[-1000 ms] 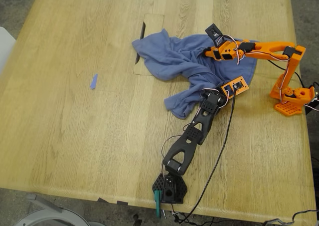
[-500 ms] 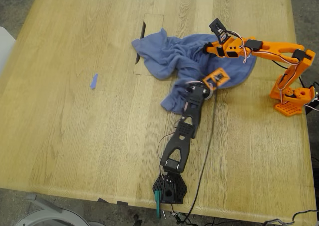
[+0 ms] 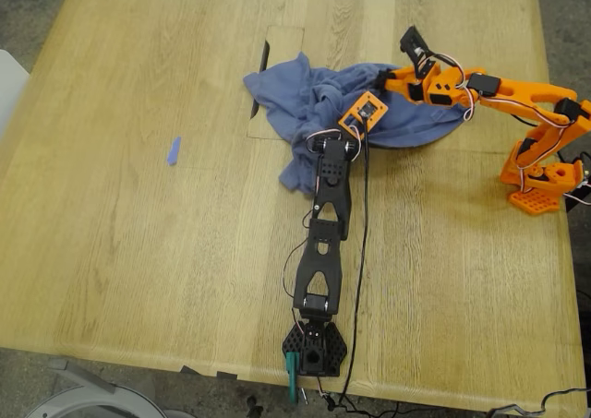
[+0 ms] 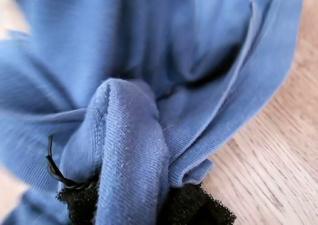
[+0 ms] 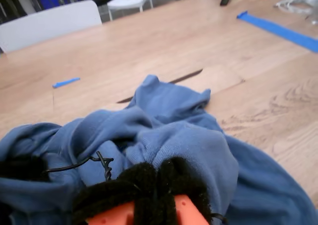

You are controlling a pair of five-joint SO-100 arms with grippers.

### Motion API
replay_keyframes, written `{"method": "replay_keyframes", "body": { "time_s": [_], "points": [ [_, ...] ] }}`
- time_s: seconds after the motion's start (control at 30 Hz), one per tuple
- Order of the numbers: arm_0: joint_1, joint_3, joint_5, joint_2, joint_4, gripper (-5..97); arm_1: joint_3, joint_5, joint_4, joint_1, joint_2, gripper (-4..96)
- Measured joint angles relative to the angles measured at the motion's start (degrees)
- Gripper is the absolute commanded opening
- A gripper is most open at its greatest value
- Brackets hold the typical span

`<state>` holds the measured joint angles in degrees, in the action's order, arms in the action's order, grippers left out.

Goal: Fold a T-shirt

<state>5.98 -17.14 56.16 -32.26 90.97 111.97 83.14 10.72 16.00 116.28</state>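
The slate-blue T-shirt [image 3: 319, 100] lies crumpled in a bunched heap on the wooden table [image 3: 138, 233].

My first claw [image 4: 134, 205] and second claw [image 5: 149, 185] both clamped.

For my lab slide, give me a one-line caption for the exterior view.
Two arms work a crumpled slate-blue cotton T-shirt on a light wooden table.

Light oak table [image 3: 138, 252], rectangular cutout [image 3: 277, 81]; white chairs [image 5: 49, 21] beyond far edge; grey floor [image 3: 28, 3].
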Motion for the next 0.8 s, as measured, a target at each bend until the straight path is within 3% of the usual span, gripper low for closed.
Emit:
{"method": "replay_keyframes", "body": {
  "time_s": [0.33,0.8],
  "points": [
    [-3.6,0.0,0.2,-17.3,4.7,0,0.0,1.3,-4.3,-1.1,7.1,0.0],
    [-2.5,0.0,0.7,-36.4,1.5,0,2.1,3.8,-13.2,-1.2,24.2,0.0]
  ]
}}
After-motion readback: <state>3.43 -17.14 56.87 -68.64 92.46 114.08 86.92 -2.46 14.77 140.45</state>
